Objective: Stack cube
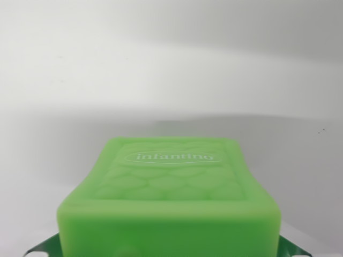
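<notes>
The tool's fingers are out of sight, so whether it grips the green cube (170,193) cannot be told; the cube fills most of the lower frame above a white worktop (161,80).

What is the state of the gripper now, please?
Gripper: cannot be told; its fingers are hidden. The green cube fills most of the wrist view's lower part.

You are looking at a green cube (171,198) that is showing as soft, rubbery plastic with a matt, faintly waxy sheen. Its top face is carrying a raised scale pattern and a white printed logo oval (171,157), and its edges are rounded and smooth. The white bench (161,69) behind it is reading as smooth and matt.
</notes>
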